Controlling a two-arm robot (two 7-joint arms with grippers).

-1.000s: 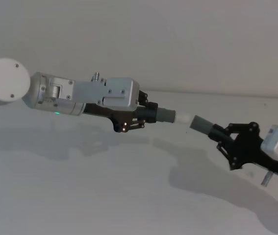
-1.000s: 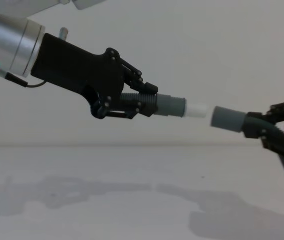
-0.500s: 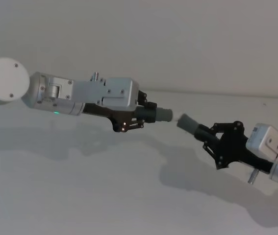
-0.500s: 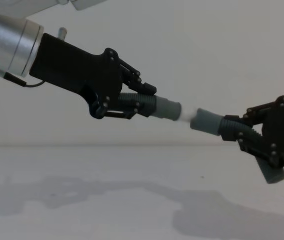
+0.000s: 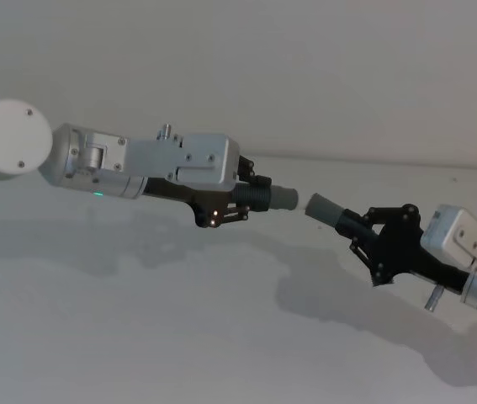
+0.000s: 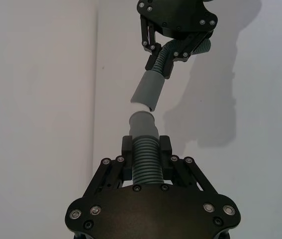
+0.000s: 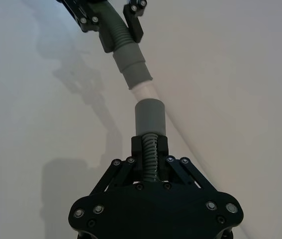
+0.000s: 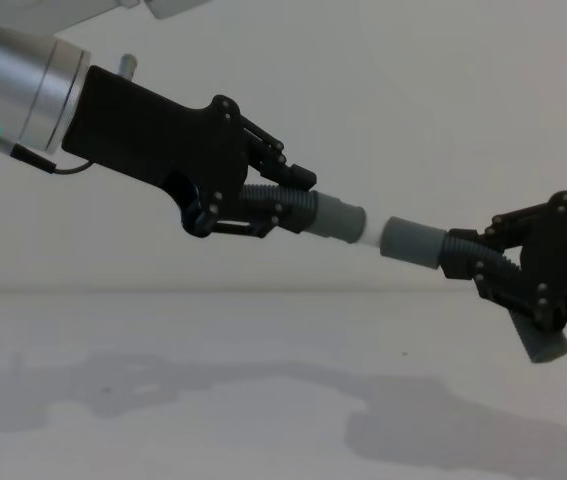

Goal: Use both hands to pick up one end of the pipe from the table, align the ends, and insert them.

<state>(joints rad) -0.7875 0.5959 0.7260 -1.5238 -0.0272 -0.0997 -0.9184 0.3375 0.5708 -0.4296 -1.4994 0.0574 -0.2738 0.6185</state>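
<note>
Both grippers hold pipe pieces in the air above the white table (image 5: 137, 337). My left gripper (image 8: 273, 205) is shut on the ribbed middle of one dark grey pipe piece (image 8: 308, 213), whose narrow white tip (image 8: 371, 235) points right. My right gripper (image 8: 488, 268) is shut on the other pipe piece (image 8: 418, 243). Its plain grey socket (image 5: 320, 206) faces the white tip and meets it, with a short band of white showing between the collars (image 7: 143, 92). In the left wrist view the socket piece (image 6: 147, 89) sits slightly angled against the tip (image 6: 140, 105).
A pale grey wall (image 5: 305, 67) rises behind the table. The arms' shadows (image 8: 443, 435) fall on the table below the grippers.
The right gripper has come left with its pipe piece, closing the gap seen a second ago, so the socket now meets the white tip. The left gripper has barely moved.
</note>
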